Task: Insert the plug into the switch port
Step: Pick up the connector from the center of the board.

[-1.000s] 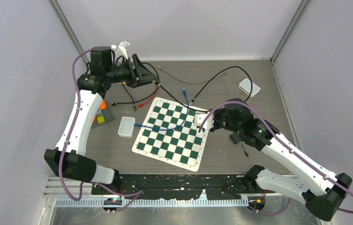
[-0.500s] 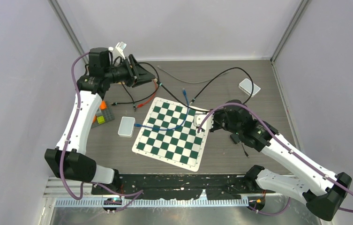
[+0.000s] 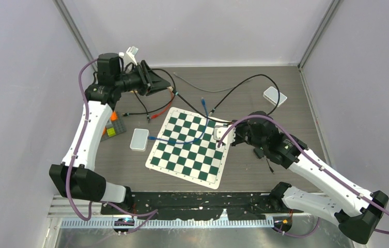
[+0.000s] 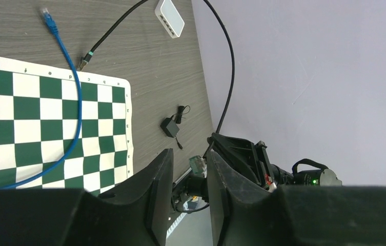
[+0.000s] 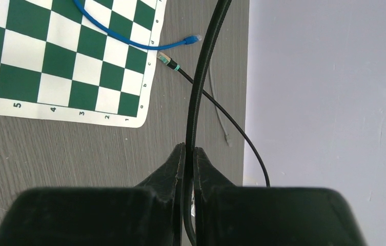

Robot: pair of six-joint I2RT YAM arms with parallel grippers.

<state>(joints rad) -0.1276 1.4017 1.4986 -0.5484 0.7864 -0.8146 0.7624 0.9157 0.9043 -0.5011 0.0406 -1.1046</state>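
R jaws pinch black cable [image 5: 201, 77] running up past chessboard [image 5: 52, 56] corner

Stretches the left arm [image 3: 86, 132] up the left side, folds it at the far corner and points the left gripper [image 4: 189, 155] rightward, jaws partly apart. Lays the right arm [image 3: 316, 170] low from the near right corner toward the middle, right gripper [image 5: 189, 154] aimed left, fingers [image 5: 173, 166] pressed almost together.

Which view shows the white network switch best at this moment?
Left wrist: the white switch lies near that view's top edge, large enough to show a row of ports along one side. Top external shows the switch only as a small white box at the table's far right. Right wrist misses it.
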